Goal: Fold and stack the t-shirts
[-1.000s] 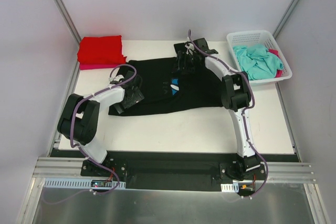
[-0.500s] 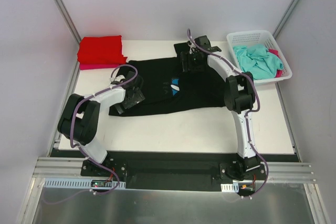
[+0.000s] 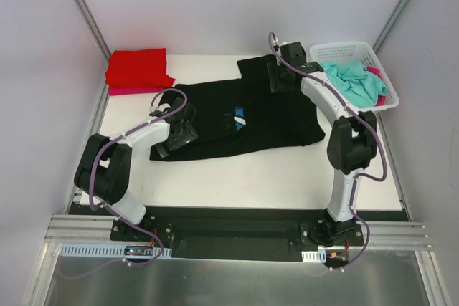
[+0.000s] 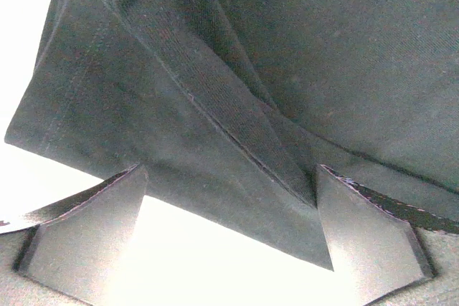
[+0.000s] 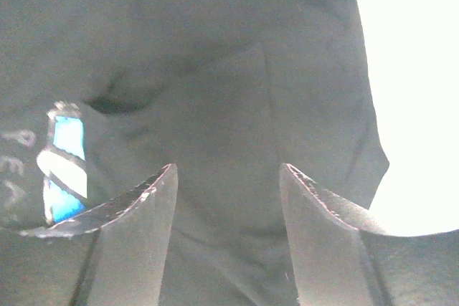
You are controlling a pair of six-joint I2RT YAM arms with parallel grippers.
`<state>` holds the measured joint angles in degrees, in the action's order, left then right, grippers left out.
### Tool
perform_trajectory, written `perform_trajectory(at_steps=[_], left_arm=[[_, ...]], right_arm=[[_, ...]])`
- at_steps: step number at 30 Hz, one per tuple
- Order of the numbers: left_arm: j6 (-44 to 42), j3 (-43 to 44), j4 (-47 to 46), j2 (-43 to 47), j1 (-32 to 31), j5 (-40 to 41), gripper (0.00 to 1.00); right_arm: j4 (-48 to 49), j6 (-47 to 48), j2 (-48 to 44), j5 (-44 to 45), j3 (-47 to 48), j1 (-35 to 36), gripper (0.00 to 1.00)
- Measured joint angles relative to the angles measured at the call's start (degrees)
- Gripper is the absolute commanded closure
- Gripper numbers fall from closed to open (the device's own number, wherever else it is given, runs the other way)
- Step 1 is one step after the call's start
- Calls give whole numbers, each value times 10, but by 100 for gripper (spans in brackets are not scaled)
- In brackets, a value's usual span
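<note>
Table (image 3: 251,173): white, w/ a bare strip nearest the arm bases. L gripper (image 3: 177,132) sits low on the near-left part of the black tee (image 3: 265,116) and is released. In the L wrist view its fingers (image 4: 86,234) stand wide apart, w/ a folded hem corner of the tee lying btwn them over the table.

Black tee is spread across mid-table, not yet folded, long side running L to R, a few creases. A small blue-and-white print (image 3: 237,115) shows near its centre.

R arm reaches far over the tee's R side. R gripper (image 3: 278,79) is at the tee's far edge, just L of the basket (image 3: 344,46). In the R wrist view its fingers (image 5: 323,241) are apart but closing, w/ black cloth and a raised crease under the gap.

Far-L corner: folded red tee (image 3: 136,67) stacked on a pink one (image 3: 133,92), only the pink one's near edge showing. Far-R corner: the white mesh basket holds a crumpled teal tee (image 3: 351,80), w/ a bit of pink-red cloth (image 3: 378,75) at its R.
</note>
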<state>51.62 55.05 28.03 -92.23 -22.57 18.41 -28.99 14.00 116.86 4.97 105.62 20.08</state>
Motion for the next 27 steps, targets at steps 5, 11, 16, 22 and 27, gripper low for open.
perform_trajectory(at_steps=[5, 11, 16, 22, 27], left_arm=[[0, 0, 14, 28, 0, 2, 1], [0, 0, 20, 39, 0, 2, 1], [0, -5, 20, 50, 0, 2, 1], [0, -6, 23, 63, 0, 2, 1], [0, -6, 23, 62, 0, 12, 1]], right_arm=[[-10, -29, -92, 43, -134, -5, 99], [-26, -69, -126, 61, -246, -13, 99], [-38, -86, -127, 64, -300, -27, 99], [-42, -91, -131, 64, -321, -36, 99], [-40, -91, -134, 63, -323, -36, 99]])
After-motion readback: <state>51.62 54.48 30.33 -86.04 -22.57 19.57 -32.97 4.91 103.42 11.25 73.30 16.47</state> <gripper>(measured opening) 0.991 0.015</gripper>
